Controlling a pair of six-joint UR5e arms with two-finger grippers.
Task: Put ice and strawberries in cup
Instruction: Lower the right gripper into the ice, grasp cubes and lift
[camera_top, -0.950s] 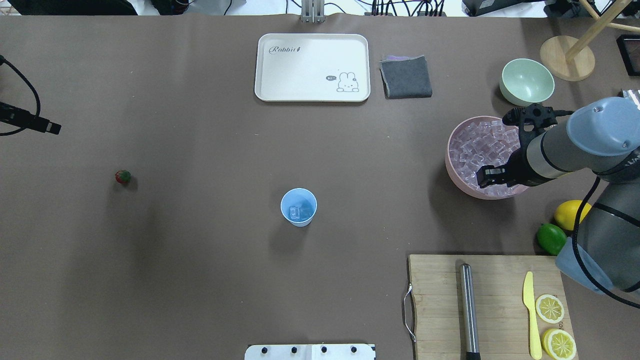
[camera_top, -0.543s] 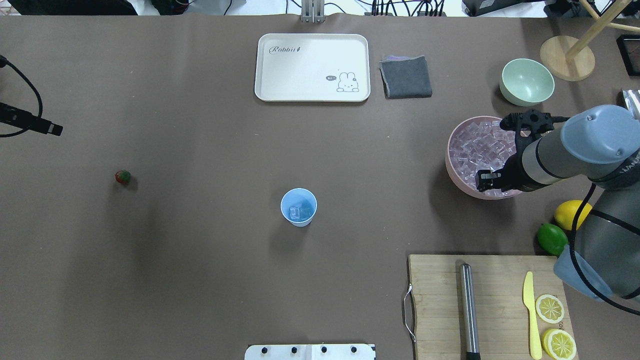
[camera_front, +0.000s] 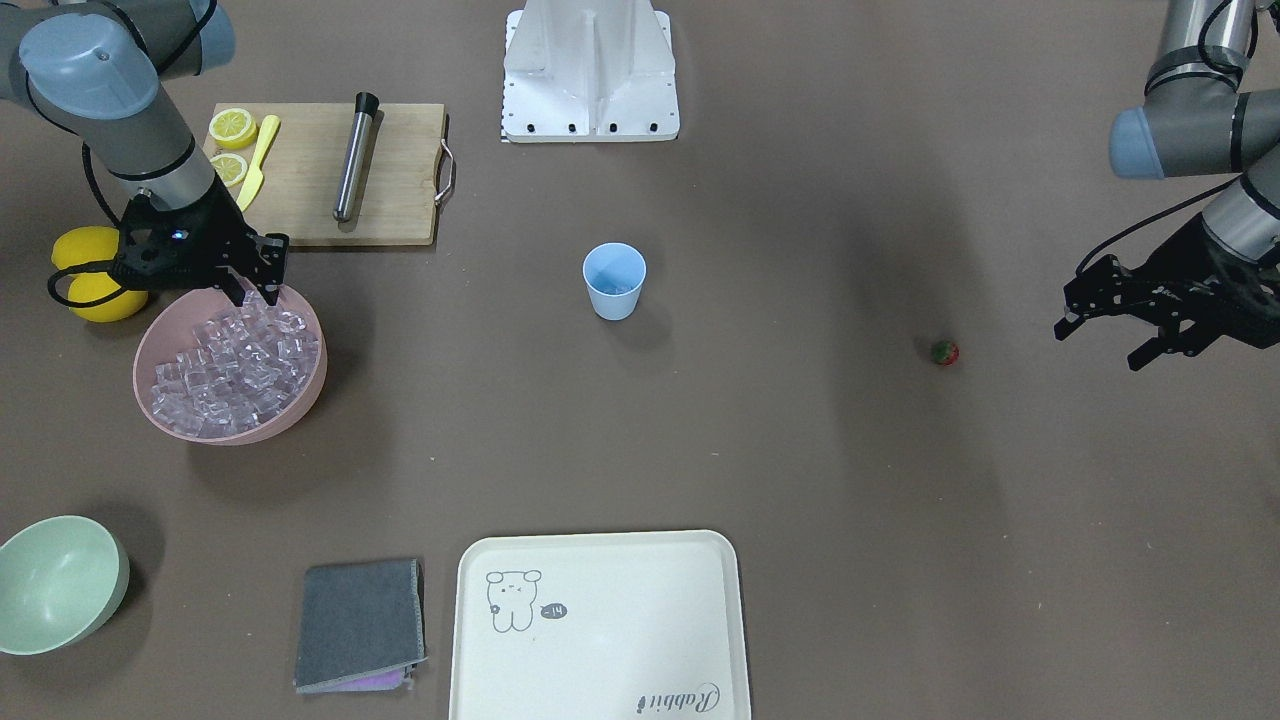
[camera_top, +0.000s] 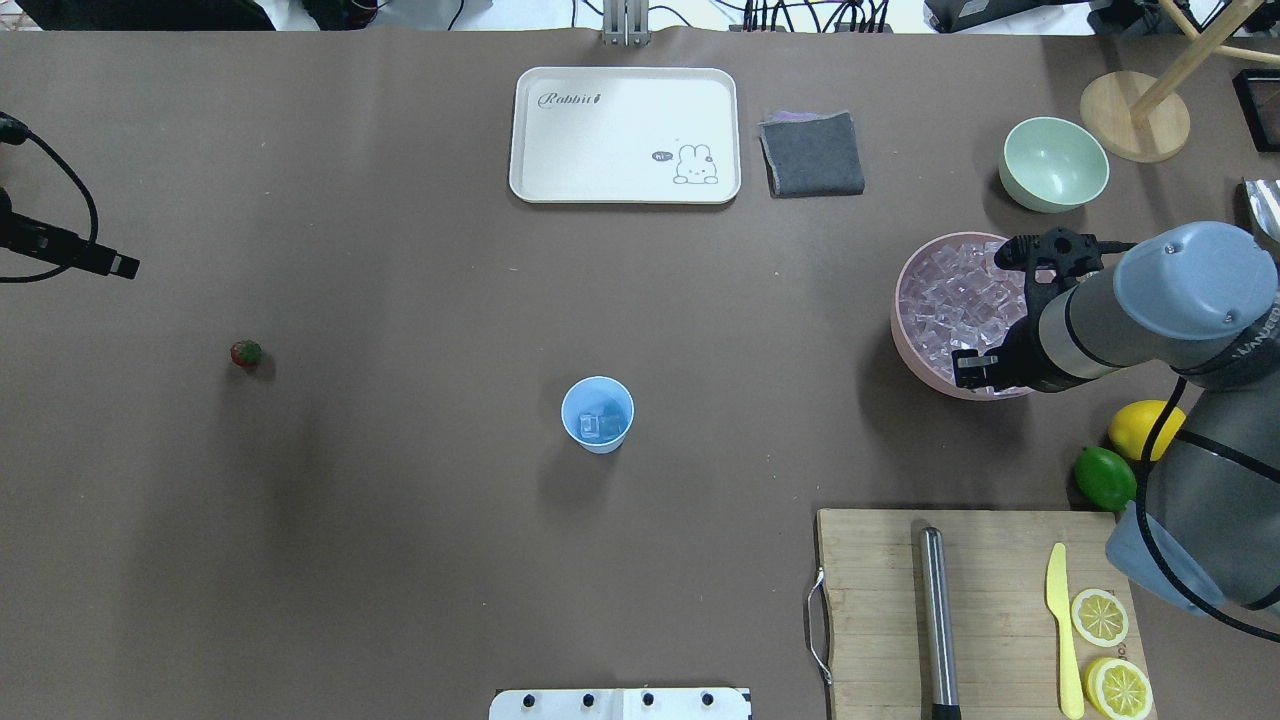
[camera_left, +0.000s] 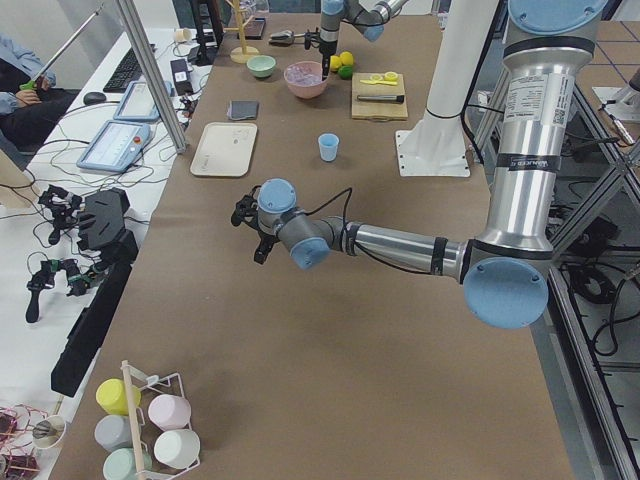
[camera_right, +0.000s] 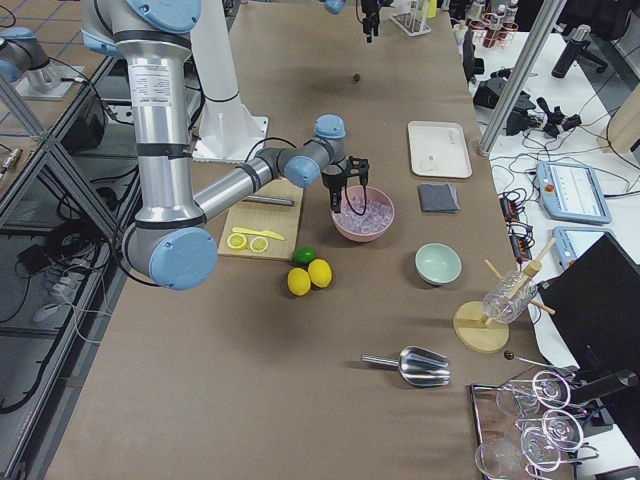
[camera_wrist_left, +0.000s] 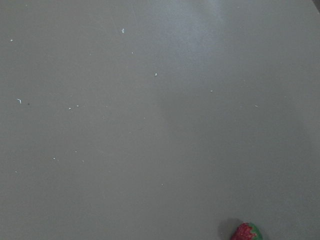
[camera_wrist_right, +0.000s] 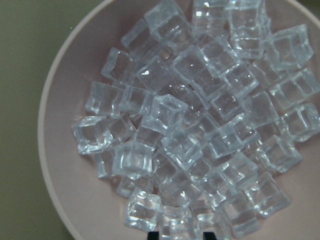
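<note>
Much ice (camera_wrist_right: 190, 130): heaped in pink bowl (camera_wrist_right: 60, 150); a few cubes inside cup (camera_front: 613, 298)
Cup: upright, mid counter (camera_top: 400, 550)
Strawberry (camera_top: 245, 352): on counter, well apart from cup
Right end effector (camera_front: 258, 293): jaws apart, over the bowl's robot-side rim
Left end effector (camera_front: 1100, 342): jaws apart, holding nothing, near strawberry

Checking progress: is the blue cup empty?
Not empty: overhead, the cup stands upright and holds clear ice cubes at its bottom.
</note>
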